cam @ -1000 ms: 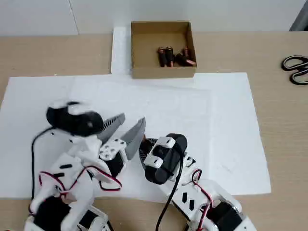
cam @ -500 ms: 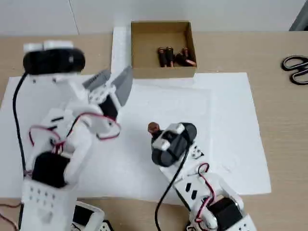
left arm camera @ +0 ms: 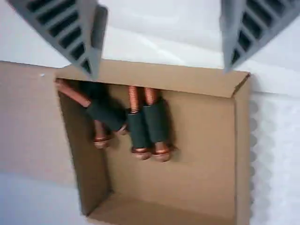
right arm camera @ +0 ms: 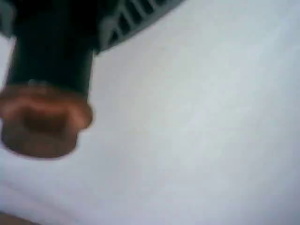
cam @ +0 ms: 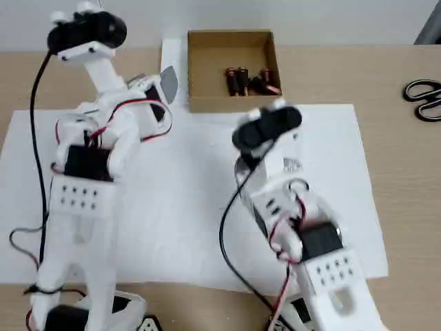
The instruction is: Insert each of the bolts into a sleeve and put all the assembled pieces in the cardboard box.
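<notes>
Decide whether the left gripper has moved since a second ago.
Yes. The left gripper has moved away from the arms' bases, across the paper, to beside the box.

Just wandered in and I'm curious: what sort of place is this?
Probably a robotics lab or hobby workbench: the left arm and right arm, bare wiring showing, sit at a wooden table with a cardboard box of sleeved bolts and scissors.

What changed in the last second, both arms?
Both arms moved from the near side of the paper toward the cardboard box. The left gripper, open, left the right one and swung up to the box's left side. The right gripper carried its assembled piece forward, still shut on it. Unchanged: the pieces in the box and the scissors.
</notes>
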Robot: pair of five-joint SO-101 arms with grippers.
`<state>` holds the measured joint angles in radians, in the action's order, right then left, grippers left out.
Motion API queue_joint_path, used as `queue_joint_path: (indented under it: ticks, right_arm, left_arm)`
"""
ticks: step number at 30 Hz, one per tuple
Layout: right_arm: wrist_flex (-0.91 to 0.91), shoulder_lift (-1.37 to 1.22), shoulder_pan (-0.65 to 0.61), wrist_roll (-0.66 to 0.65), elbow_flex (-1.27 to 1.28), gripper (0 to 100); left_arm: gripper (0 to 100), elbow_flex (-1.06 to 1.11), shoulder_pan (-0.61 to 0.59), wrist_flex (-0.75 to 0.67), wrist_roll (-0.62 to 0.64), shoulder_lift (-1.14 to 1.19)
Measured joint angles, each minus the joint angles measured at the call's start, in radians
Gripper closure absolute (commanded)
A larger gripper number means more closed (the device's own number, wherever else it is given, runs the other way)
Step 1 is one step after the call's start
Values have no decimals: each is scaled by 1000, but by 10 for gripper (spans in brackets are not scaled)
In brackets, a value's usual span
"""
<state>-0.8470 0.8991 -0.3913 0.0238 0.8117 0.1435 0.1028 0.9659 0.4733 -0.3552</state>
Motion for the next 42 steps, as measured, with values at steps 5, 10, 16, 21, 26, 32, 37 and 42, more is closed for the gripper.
queue_joint_path:
  ticks: [5,10,16,21,26,32,37,42]
  right_arm:
    - [2,-219,34,2,-144,995]
    - [2,-433,83,2,-295,995]
    - [6,-683,121,2,-532,995]
    - [63,-876,124,2,-724,995]
    - [91,-1034,123,2,-891,995]
    - [175,-1223,123,2,-1065,995]
    - [276,-1409,123,-29,-1203,995]
    - [299,-1596,123,-35,-1372,995]
  left_arm:
    - [836,-15,0,0,31,112]
    - [837,-15,0,0,61,141]
    - [837,-15,0,17,66,141]
    - [837,-15,0,57,66,141]
    - [837,-15,0,60,66,141]
    - [837,-15,2,60,66,141]
    - [837,-15,44,60,66,141]
    - [837,-15,83,60,66,141]
